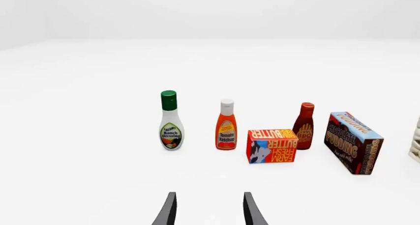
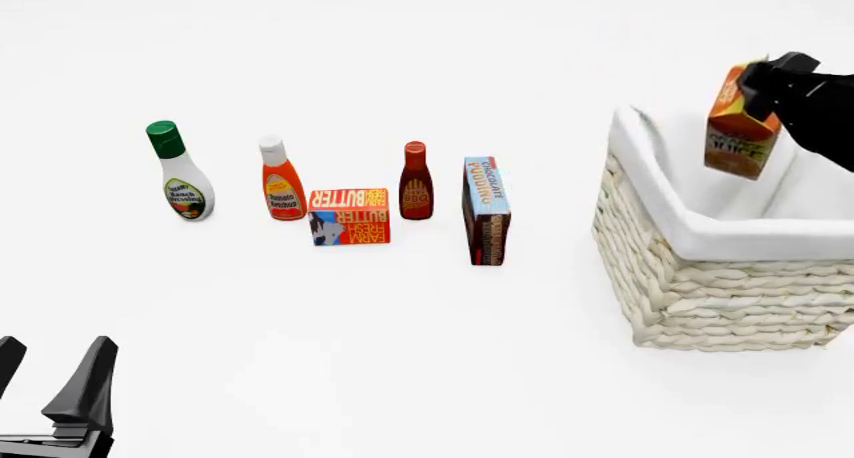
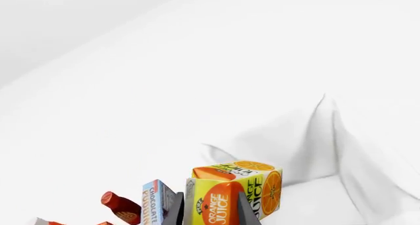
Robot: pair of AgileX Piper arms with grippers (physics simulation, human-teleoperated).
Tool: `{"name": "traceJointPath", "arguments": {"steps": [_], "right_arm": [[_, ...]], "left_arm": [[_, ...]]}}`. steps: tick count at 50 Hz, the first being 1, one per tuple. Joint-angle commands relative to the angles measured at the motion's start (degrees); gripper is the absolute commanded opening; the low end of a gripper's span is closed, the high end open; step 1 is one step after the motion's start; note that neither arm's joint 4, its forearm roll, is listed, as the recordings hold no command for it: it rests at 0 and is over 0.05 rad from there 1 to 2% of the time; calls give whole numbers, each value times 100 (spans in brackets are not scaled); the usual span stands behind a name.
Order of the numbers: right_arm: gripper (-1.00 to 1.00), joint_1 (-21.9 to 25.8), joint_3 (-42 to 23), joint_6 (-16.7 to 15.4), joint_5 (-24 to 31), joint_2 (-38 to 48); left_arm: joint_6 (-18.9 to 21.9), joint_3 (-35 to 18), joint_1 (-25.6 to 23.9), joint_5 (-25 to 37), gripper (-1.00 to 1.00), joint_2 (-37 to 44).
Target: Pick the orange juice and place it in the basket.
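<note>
- Left wrist view: the left gripper point(image 1: 208, 212) has its two dark fingers spread apart with nothing between them. Ahead on the white table point(image 1: 98, 176) stand a ranch dressing bottle point(image 1: 170, 121), a ketchup bottle point(image 1: 226, 125), a butter box point(image 1: 272, 146), a BBQ sauce bottle point(image 1: 304, 126) and a chocolate pudding box point(image 1: 353, 142).
- Front view: the orange juice point(image 2: 741, 124) hangs tilted in the air above the basket point(image 2: 727, 288), clear of its white lining, clamped near its top by the right gripper point(image 2: 757, 90). The left gripper sits low at the near left, well apart from the groceries.
- Right wrist view: both right fingers press on the orange juice carton, closed on its sides.
</note>
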Motion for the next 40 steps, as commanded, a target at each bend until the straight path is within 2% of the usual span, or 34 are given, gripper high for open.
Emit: {"name": "traceJointPath", "arguments": {"steps": [1,20,40], "right_arm": [[-100,-156,-8,89,-249,283],[-100,-307,-12,152,-383,644],[-100,-356,-153,171,-242,859]], "left_arm": [[0,0,0,0,100,0],[0,0,0,0,100,0],[0,0,0,0,100,0]]}}
